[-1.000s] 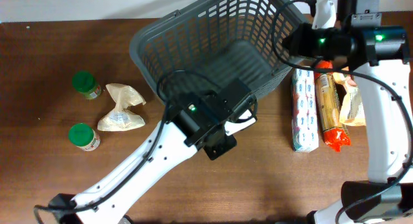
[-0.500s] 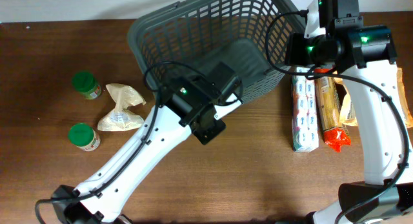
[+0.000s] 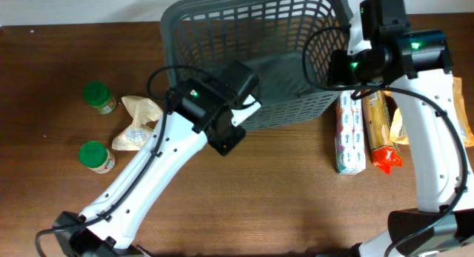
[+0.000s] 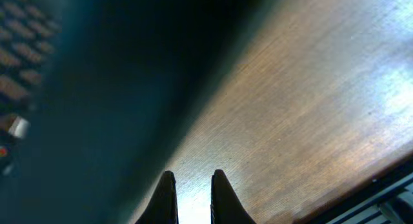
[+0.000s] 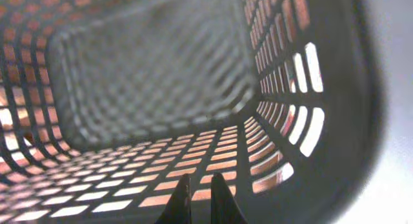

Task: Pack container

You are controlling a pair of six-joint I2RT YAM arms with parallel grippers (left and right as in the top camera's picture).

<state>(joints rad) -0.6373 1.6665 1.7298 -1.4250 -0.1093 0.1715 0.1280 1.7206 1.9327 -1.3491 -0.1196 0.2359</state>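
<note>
The left gripper (image 4: 192, 197) has its fingers drawn almost together, with only a thin slit between the tips. Bare table (image 4: 310, 108) shows through that slit, and nothing is seen held. Just left of the tips, the basket (image 4: 97, 88) fills the left wrist view as a dark blur. From overhead, this wrist sits against the near left wall of the basket (image 3: 222, 35), and the left arm (image 3: 163, 161) runs back to the near left edge of the table.

The right gripper (image 5: 199, 197) is likewise nearly closed, its tips a narrow gap apart with nothing visible between them. It looks down into the basket (image 5: 161, 75), over the lattice floor and slotted walls, and no goods show there. From overhead, the right arm (image 3: 437, 138) reaches to the basket's right rim.

The basket stands at the far middle of the table, its far side running out of the picture.

Left of it, well apart, stand two green-lidded jars (image 3: 95, 94) (image 3: 92, 153), one farther and one nearer. A crumpled pale bag (image 3: 141, 124) lies beside them, next to the left arm. Just right of the basket's near right corner, a pale packet (image 3: 349, 135) and an orange packet (image 3: 379, 131) lie side by side. Both lie lengthwise near to far, partly under the right arm.
</note>
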